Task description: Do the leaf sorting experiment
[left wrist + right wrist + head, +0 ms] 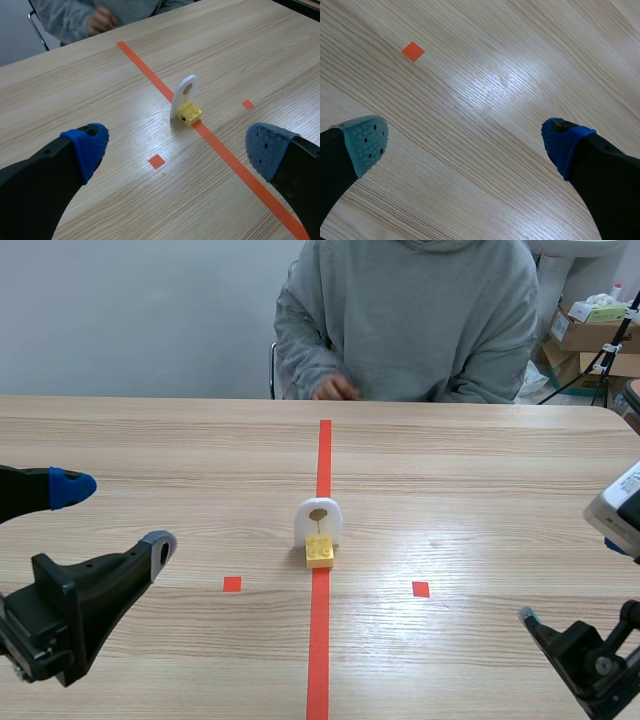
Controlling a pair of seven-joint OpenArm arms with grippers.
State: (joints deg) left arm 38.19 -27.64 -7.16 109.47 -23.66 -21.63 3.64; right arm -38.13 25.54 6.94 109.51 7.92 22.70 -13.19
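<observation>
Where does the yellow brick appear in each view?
Scene view: yellow brick on the red tape line, in front of the white arched piece.
Left wrist view: ahead of the left gripper, on that line.
Right wrist view: not in it.
Shared landmark: a small orange-red tape square.

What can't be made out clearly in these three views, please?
- Scene and left wrist views: the brown mark on the white piece standing at the yellow brick is too small to identify as a leaf.
- Scene view: the person's hand is blurred; whether it holds anything is unclear.
- Right wrist view: only table shows ahead of the open right gripper; the brick lies outside the frame.
</observation>
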